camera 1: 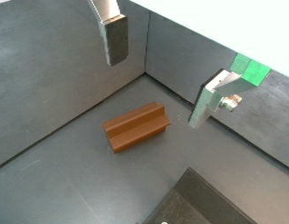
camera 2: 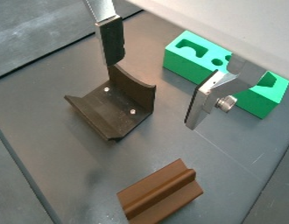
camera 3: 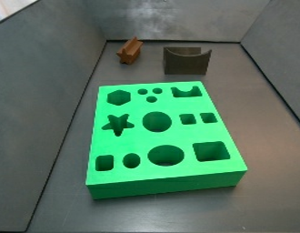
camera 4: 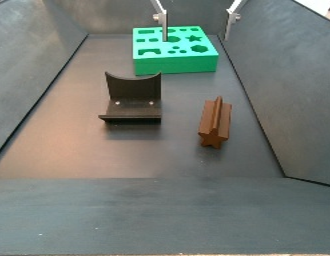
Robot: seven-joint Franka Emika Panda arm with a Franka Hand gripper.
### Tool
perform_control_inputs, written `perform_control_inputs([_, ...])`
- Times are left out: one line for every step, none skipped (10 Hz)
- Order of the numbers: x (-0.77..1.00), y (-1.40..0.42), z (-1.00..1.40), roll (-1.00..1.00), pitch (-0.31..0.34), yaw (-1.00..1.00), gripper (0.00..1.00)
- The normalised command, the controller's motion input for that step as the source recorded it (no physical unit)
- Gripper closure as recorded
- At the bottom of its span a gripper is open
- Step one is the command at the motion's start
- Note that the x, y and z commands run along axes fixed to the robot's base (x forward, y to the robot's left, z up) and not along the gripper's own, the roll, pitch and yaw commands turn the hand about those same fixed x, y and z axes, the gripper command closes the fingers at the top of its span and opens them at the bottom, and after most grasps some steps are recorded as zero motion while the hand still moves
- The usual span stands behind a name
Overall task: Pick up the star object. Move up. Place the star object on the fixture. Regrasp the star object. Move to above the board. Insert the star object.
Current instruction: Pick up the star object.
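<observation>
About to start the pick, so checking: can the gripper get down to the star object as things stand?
Probably yes. The star object lies alone on the floor, apart from the fixture and the board. The gripper hangs open above the floor near it, with nothing between.

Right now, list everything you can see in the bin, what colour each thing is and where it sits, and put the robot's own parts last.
Star block: one, brown, lying on the dark floor beside the fixture, apart from it; also seen in a wrist view.
Fixture: one, dark grey-brown with a curved top, standing on the floor between the star block and a side wall.
Board: one, bright green, with star, hexagon, round, square and oval holes, all empty, lying flat on the floor.
Bin walls: dark grey, around the floor.
Gripper: one, silver fingers with dark pads, open and holding nothing, up in the air above the floor near the fixture.
</observation>
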Motion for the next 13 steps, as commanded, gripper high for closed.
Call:
perform_control_inputs([-0.14, 0.09, -0.27, 0.0, 0.0, -0.03, 0.0])
perform_control_inputs([-0.48, 0.24, -0.43, -0.01, -0.02, -0.27, 0.0])
perform_control_inputs([-0.53, 0.25, -0.46, -0.02, -0.059, -0.37, 0.0])
perform_control_inputs([-0.7, 0.27, -0.47, -0.01, -0.08, -0.43, 0.0])
perform_control_inputs([-0.79, 0.29, -0.48, -0.01, -0.094, -0.46, 0.0])
perform_control_inputs([-0.68, 0.21, -0.5, -0.08, -0.19, -0.42, 0.0])
perform_control_inputs([-0.13, 0.09, -0.6, -0.08, -0.22, -0.26, 0.0])
perform_control_inputs([0.0, 0.0, -0.74, 0.0, -0.194, -0.27, 0.0])
perform_control_inputs([0.07, -0.03, -0.71, 0.0, -0.171, -0.31, 0.0])
perform_control_inputs([0.17, -0.04, -0.66, 0.0, -0.137, -0.32, 0.0])
perform_control_inputs([0.15, 0.0, -0.63, -0.03, -0.154, -0.33, 0.0])
perform_control_inputs([0.11, -0.01, -0.65, -0.01, -0.173, -0.33, 0.0])
perform_control_inputs([0.15, -0.02, -0.66, 0.0, -0.169, -0.32, 0.0])
